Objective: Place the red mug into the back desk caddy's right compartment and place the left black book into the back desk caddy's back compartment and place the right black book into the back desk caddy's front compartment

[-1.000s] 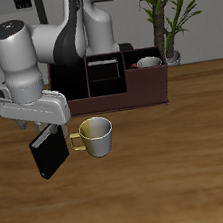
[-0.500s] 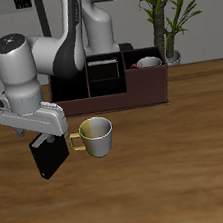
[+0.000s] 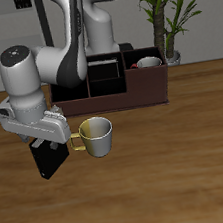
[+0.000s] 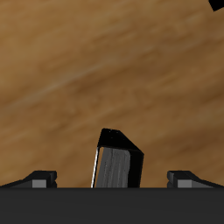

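Fingers (image 3: pixel 48 153) around one right black book (image 3: pixel 50 159)

The bench (image 3: pixel 172 165) looks like warm, matt wood with visible grain. The right black book (image 4: pixel 118 162) has a smooth, faintly glossy cover and pale paper edges. The pale mug (image 3: pixel 97 136) looks glazed, the back desk caddy (image 3: pixel 146 88) smooth reddish-brown.
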Motion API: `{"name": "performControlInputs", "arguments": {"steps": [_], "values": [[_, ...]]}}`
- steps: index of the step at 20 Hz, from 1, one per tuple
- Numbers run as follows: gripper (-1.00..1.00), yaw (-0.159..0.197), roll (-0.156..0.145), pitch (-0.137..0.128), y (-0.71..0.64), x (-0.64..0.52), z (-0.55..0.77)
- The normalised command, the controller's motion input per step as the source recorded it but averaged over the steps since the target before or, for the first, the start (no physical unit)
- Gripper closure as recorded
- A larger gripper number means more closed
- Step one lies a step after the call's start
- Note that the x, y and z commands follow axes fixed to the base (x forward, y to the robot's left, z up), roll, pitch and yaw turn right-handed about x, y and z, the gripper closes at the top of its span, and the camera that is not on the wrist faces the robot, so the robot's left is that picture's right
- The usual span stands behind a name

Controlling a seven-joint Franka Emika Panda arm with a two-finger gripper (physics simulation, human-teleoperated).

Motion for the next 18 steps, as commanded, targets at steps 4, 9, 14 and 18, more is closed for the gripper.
{"name": "performControlInputs", "arguments": {"steps": [4, 9, 14, 18], "values": [[-1.0, 0.006, 0.038, 0.014, 0.14, -0.07, -0.16], [1.0, -0.008, -0.014, 0.003, 0.0, -0.12, -0.04], [1.0, 0.018, 0.004, -0.02, -0.02, -0.09, 0.12], [1.0, -0.012, -0.016, -0.013, -0.09, -0.03, 0.16]]}}
